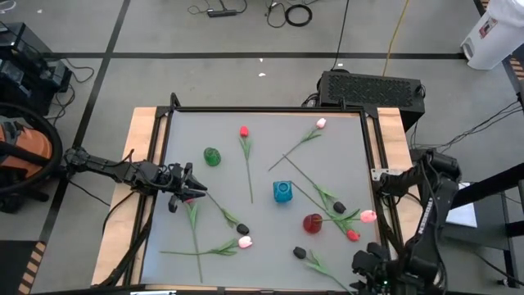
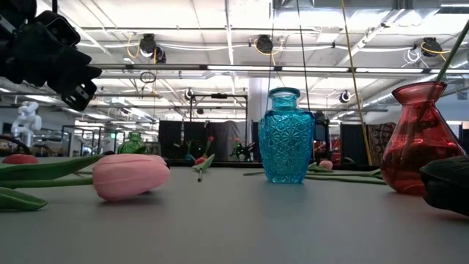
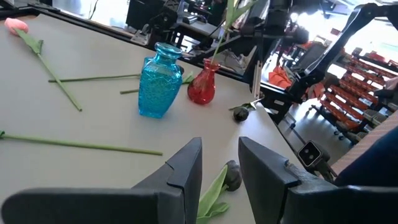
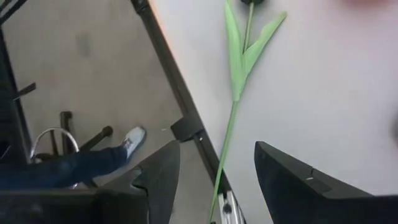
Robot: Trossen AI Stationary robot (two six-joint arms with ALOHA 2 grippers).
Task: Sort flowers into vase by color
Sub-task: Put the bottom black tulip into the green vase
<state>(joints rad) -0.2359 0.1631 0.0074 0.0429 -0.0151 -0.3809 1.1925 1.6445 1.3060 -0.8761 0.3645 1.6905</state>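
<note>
Left claw [image 1: 187, 195] is hovering over the tabletop's [image 1: 327, 168] left part, its two fingers [image 3: 186, 165] standing a narrow gap apart and gripping nothing. A red bud [image 1: 190, 200] is lying just beside it, and one near-black tulip [image 3: 232, 175] is lying just beyond the fingertips. Right claw [image 4: 214, 149] is moving over the near right corner, fingers wide and empty, above another tulip stem [image 4: 231, 118]. Three vases are standing on the tabletop: one green [image 1: 212, 156], one blue [image 1: 282, 192], one red [image 1: 313, 222]. One stem [image 3: 219, 40] is rising from the red vase. Nine flowers are showing: three red, three pink [image 2: 130, 176], three near-black. The other eight are lying scattered flat around the vases.
</note>
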